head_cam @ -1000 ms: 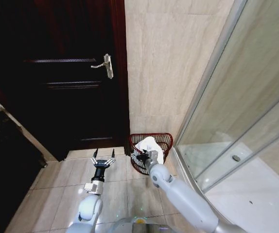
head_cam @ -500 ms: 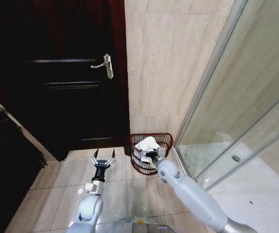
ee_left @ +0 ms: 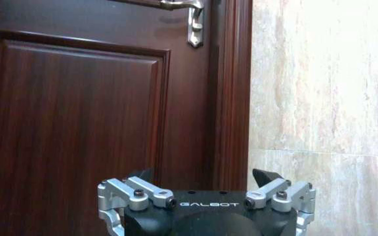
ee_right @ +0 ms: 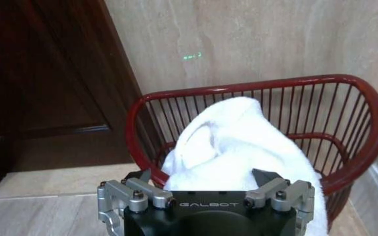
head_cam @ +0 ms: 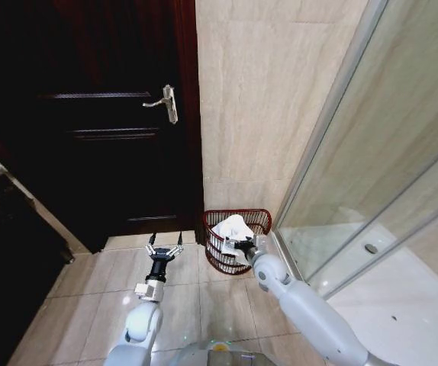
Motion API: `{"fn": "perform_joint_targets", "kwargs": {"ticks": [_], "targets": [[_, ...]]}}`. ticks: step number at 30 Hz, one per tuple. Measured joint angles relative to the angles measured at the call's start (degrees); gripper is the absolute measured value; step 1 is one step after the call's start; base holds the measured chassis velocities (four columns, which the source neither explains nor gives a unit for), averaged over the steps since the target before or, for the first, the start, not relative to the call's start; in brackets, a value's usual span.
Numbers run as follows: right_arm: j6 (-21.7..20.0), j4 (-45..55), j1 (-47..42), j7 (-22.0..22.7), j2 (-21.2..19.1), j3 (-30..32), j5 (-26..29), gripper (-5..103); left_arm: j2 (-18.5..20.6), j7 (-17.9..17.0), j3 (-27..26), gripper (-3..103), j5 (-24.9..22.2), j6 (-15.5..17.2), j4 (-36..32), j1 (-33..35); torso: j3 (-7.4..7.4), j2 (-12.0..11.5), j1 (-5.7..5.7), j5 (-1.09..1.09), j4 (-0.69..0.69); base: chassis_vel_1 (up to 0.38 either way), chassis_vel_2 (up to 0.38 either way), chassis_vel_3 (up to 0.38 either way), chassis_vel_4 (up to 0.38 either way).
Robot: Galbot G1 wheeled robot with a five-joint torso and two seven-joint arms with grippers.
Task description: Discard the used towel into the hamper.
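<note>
The hamper [head_cam: 259, 221] is a small round red-brown wire basket on the floor, against the tiled wall beside the door. The white towel [head_cam: 231, 226] lies heaped inside it, rising above the rim. In the right wrist view the towel [ee_right: 235, 142] fills the hamper's middle and left, and its near end hangs down past the front rim. My right gripper [head_cam: 242, 248] is at the hamper's near side, open, its fingers spread to either side of the towel's near end [ee_right: 205, 178]. My left gripper [head_cam: 163, 250] is open and empty, held low left of the hamper, facing the door [ee_left: 204, 176].
A dark wooden door [head_cam: 104, 114] with a metal lever handle [head_cam: 165, 101] stands left of the hamper. A glass shower screen [head_cam: 371, 175] with a raised sill runs along the right. A dark cabinet [head_cam: 5, 252] lies at the far left. Tiled floor [head_cam: 181, 297] is in front.
My right arm has swung rightward, from the hamper's left front to its near middle. The towel stays in the hamper. The left arm has barely moved.
</note>
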Motion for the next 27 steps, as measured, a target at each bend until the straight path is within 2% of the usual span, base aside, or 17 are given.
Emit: {"fn": "perform_joint_targets", "kwargs": {"ticks": [7,17,27], "targets": [[0.6,-1.5,0.6,-1.8,1.0,-0.6,0.1,100,0.1,0.2,0.0,100,-0.2,-0.3,0.1,0.0,0.0,0.0,0.0,0.0,0.0,0.0,0.0,0.0,0.0],[0.8,-1.2,-1.1,-3.3,-0.5,1.6,0.1,100,-0.1,0.9,0.7,100,-0.3,-0.3,0.5,-0.6,0.0,0.0,0.0,0.0,0.0,0.0,0.0,0.0,0.0],[1.9,-1.3,-1.4,-4.7,0.1,1.5,0.2,100,0.0,1.0,0.9,100,-0.2,-0.3,0.7,-1.4,0.0,0.0,0.0,0.0,0.0,0.0,0.0,0.0,0.0]]}}
